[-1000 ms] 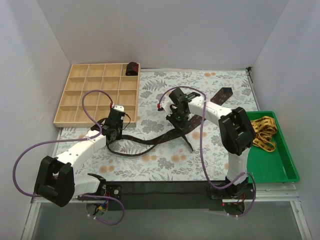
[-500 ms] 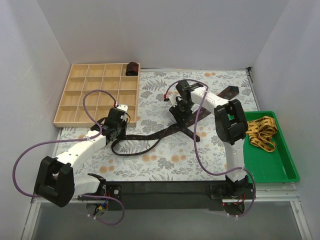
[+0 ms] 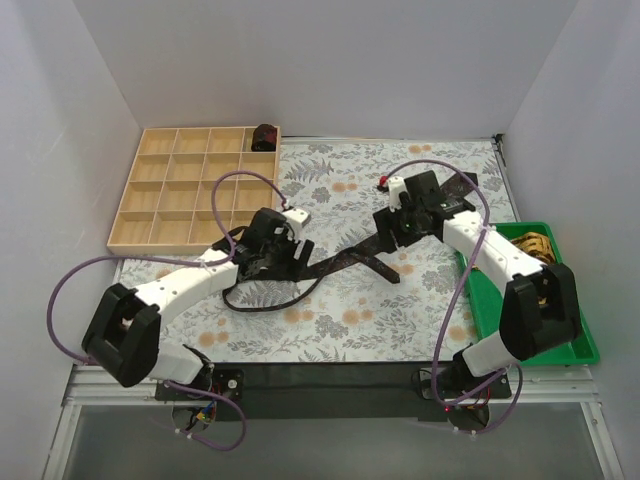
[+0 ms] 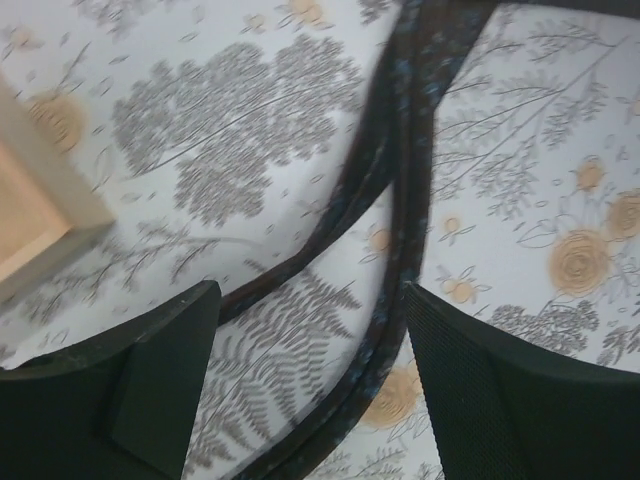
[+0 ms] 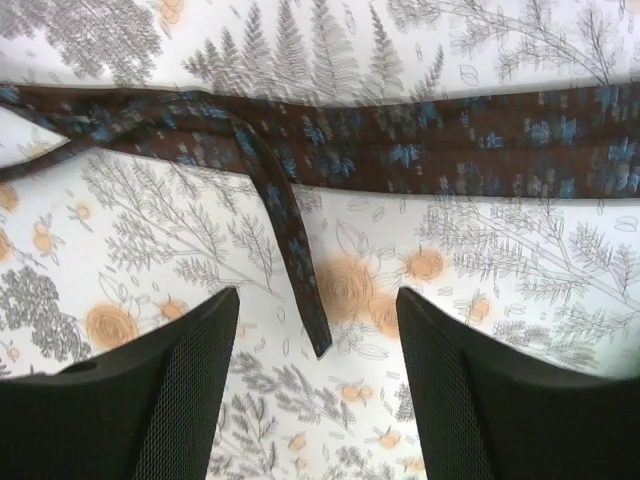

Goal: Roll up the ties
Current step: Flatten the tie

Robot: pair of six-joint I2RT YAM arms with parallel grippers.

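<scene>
A long dark maroon tie (image 3: 340,262) with small blue flecks lies unrolled across the floral cloth, its wide end at the back right and a loop of its narrow part at the front left. My left gripper (image 3: 272,252) hangs open over that loop, and the thin strands (image 4: 395,250) pass between its fingers (image 4: 150,370) on the cloth. My right gripper (image 3: 399,228) is open above the tie's narrow pointed tip (image 5: 318,340), with the broad band (image 5: 420,140) lying crosswise beyond it. A dark rolled tie (image 3: 264,136) sits in a back compartment of the wooden tray. A yellow tie (image 3: 530,252) lies in the green tray.
The wooden compartment tray (image 3: 190,190) stands at the back left, and its corner (image 4: 30,220) shows in the left wrist view. The green tray (image 3: 560,350) sits at the right edge. White walls enclose the table. Purple cables arch over both arms.
Both grippers have opened and let go of the dark tie, which now lies flat. The left gripper has moved right; the right arm has swung out to the right.
</scene>
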